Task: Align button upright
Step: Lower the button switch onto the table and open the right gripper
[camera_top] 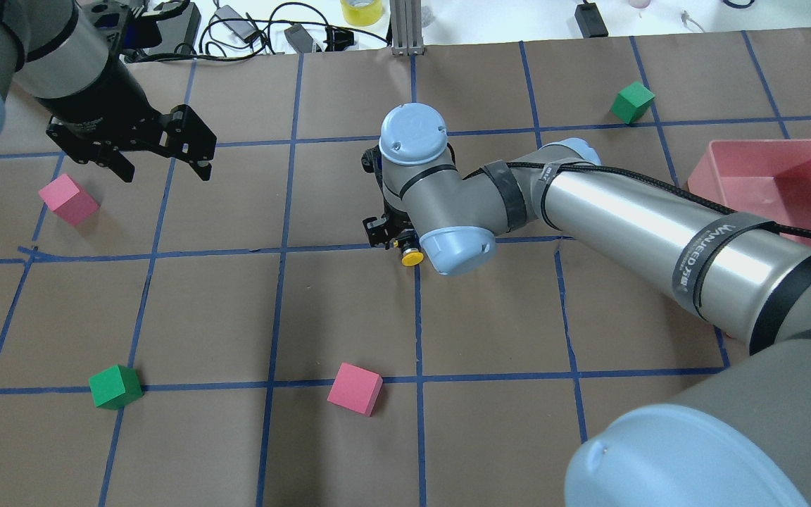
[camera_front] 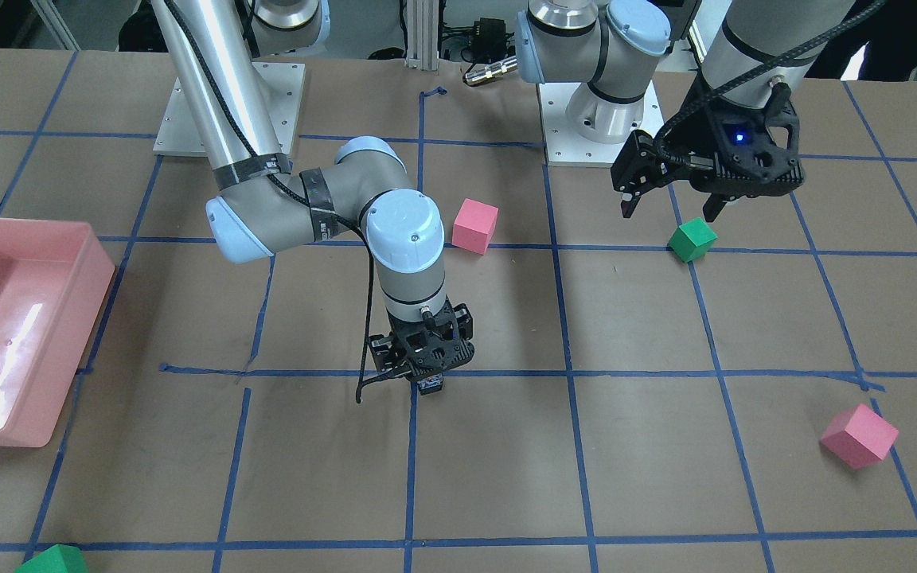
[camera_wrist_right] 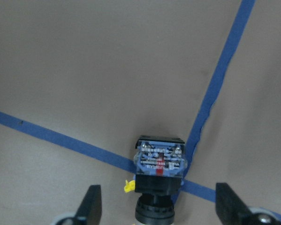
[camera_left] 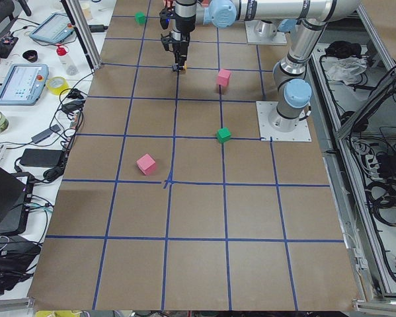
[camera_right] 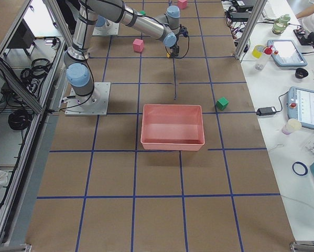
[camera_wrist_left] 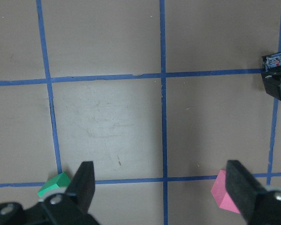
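Note:
The button point(camera_wrist_right: 159, 164) lies on its side on the brown table at a crossing of blue tape lines. Its blue-and-grey base block faces the right wrist camera, and its yellow cap point(camera_top: 412, 258) sticks out sideways in the overhead view. My right gripper point(camera_wrist_right: 158, 190) is open and low over it, one finger on each side, neither touching it. In the front view the right gripper point(camera_front: 427, 372) covers most of the button point(camera_front: 431, 387). My left gripper point(camera_top: 164, 167) is open and empty, held above the table far from the button, and also shows in the front view point(camera_front: 669, 208).
Near the left gripper lie a green cube point(camera_front: 692, 239) and a pink cube point(camera_front: 859, 435). Another pink cube point(camera_front: 474, 225) lies behind the right arm's wrist. A pink bin point(camera_front: 76, 318) stands on the robot's right side, with a green cube point(camera_front: 52, 561) near it.

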Controlling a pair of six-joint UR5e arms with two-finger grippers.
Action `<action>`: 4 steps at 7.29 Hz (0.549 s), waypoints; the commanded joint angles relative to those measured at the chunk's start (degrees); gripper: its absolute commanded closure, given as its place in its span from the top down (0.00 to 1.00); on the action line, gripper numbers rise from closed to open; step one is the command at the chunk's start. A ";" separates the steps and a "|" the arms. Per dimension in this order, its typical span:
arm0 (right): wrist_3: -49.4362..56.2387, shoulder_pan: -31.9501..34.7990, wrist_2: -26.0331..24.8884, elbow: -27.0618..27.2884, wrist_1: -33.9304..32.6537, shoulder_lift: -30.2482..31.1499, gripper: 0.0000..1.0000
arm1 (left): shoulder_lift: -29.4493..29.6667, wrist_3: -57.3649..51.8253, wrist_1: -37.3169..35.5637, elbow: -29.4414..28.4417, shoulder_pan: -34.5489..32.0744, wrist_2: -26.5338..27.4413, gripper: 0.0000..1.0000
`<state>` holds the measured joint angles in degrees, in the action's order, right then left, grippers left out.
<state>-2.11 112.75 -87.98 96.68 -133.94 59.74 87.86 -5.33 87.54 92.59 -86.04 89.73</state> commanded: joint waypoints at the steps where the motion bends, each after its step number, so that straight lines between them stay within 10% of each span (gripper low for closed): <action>1: 2.36 -0.51 -0.61 -0.79 1.56 3.70 1.00 | -0.23 -0.11 0.35 -0.47 -0.01 0.09 1.00; 4: 5.25 -10.14 0.08 -3.86 20.56 15.71 1.00 | 0.82 -1.33 -0.34 0.22 1.13 -0.34 1.00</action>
<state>0.99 107.35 -88.09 94.29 -122.41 69.63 88.30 -5.66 87.77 92.55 -85.48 89.80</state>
